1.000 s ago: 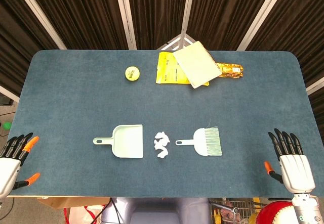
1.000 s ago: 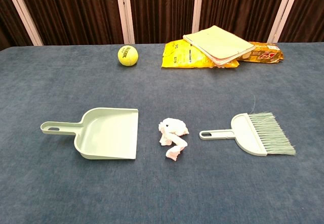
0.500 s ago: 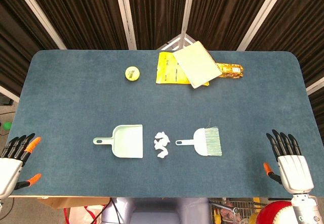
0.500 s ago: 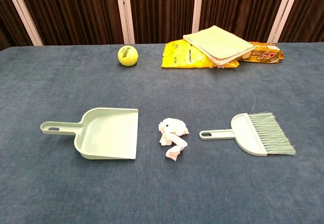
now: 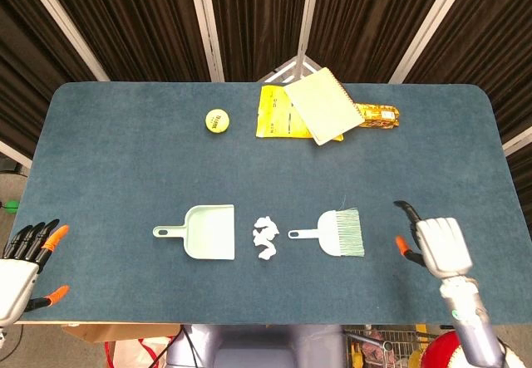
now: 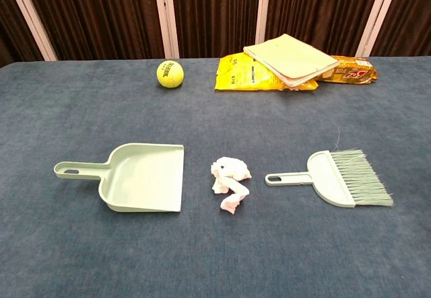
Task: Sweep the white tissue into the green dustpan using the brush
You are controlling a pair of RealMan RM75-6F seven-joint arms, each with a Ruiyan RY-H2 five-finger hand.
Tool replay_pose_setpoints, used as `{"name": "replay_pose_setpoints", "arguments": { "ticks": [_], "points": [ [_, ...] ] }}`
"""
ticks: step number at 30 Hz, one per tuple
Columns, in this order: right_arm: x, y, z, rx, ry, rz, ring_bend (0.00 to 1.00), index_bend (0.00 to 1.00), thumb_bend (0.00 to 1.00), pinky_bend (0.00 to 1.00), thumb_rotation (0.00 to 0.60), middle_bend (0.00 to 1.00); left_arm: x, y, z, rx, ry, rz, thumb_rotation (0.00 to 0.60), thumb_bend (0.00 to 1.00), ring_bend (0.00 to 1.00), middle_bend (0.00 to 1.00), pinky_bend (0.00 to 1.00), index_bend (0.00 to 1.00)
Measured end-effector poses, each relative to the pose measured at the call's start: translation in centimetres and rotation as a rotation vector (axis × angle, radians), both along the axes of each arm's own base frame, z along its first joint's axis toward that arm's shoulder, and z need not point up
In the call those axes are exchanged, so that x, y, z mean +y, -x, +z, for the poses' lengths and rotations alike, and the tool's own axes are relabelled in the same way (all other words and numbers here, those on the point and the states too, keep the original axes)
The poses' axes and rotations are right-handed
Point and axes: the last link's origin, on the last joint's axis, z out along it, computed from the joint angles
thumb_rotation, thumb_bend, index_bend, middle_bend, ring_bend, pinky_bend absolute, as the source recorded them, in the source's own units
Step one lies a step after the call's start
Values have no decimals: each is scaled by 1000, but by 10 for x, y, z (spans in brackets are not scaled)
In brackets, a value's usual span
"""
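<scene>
A pale green dustpan lies flat on the blue table, handle to the left and mouth to the right. Just right of its mouth sits the crumpled white tissue. The green brush lies right of the tissue, handle toward it and bristles away. My right hand hovers over the table right of the bristles, apart from them and holding nothing. My left hand hangs off the near left corner, fingers spread and empty. The chest view shows neither hand.
At the back of the table sit a yellow tennis ball, a yellow bag under a pale notebook, and an orange snack packet. Dark curtains stand behind the table.
My right hand has moved left from the near right corner onto the table toward the brush, and curled its fingers. The left hand and the objects have stayed put.
</scene>
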Motion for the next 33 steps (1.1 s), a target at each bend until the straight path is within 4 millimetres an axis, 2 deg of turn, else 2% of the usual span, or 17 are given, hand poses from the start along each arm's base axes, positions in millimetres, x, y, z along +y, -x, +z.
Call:
{"name": "replay_pose_setpoints", "arguments": {
  "ticks": [6, 10, 19, 25, 33],
  "points": [
    [-22, -36, -39, 16, -90, -11, 934, 346, 343, 850, 600, 930, 1, 0, -1, 1, 3, 6, 600, 0, 0, 0, 35, 0],
    [-24, -58, -61, 24, -142, 9, 934, 364, 343, 850, 600, 930, 1, 0, -2, 3, 8, 6, 600, 0, 0, 0, 35, 0],
    [-26, -91, -112, 32, -236, 19, 934, 366, 342, 850, 600, 930, 3, 0, -3, 3, 16, 10, 600, 0, 0, 0, 35, 0],
    [-31, -95, -133, 57, -254, -3, 934, 366, 343, 850, 600, 930, 3, 0, -3, 0, 18, 13, 600, 0, 0, 0, 35, 0],
    [-31, -93, -148, 71, -268, -38, 934, 366, 342, 850, 600, 930, 3, 0, -3, 3, 20, 15, 600, 0, 0, 0, 35, 0]
  ]
}}
